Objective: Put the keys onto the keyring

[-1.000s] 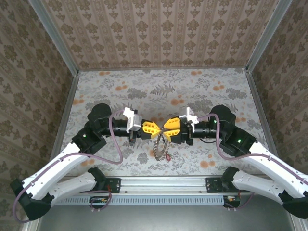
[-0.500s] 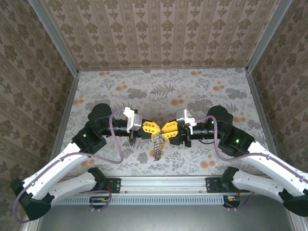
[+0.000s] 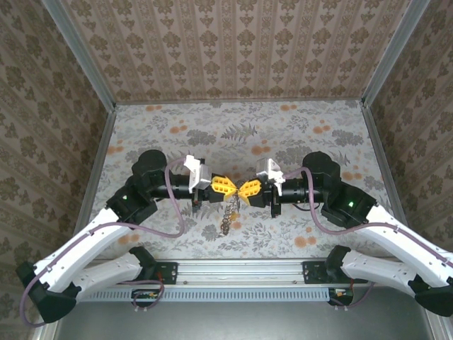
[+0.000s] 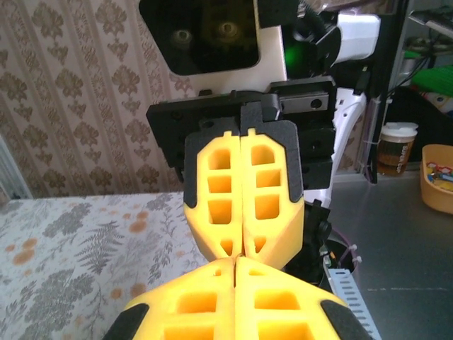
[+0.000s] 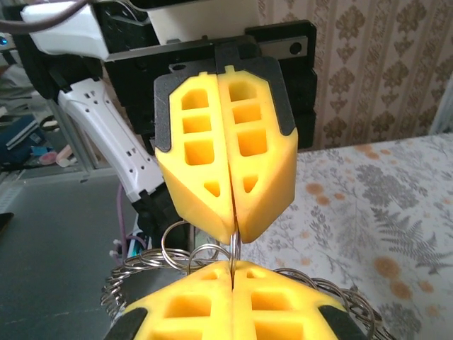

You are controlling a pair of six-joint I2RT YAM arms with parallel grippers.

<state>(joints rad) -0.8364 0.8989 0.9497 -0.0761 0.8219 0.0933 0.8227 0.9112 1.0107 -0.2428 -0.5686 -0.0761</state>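
Tension matters: with left end effector [image 3: 232, 189] and right end effector [image 3: 242, 192] both clamped on the keyring [image 3: 226, 212], we should spread its coil gently.

1. The keyring [image 3: 228, 210] is hanging as a dark, floppy, chain-like loop, drooping from the spot where the left gripper [image 3: 233, 188] and the right gripper [image 3: 242, 191] are meeting tip to tip.
2. In the right wrist view, its silvery coiled wire is bulging out on both sides of the near fingers, and one thin strand is running up into the closed seam opposite.
3. Small pieces [image 3: 224, 227] are dangling at its lowest end, showing too small to tell whether they are keys.
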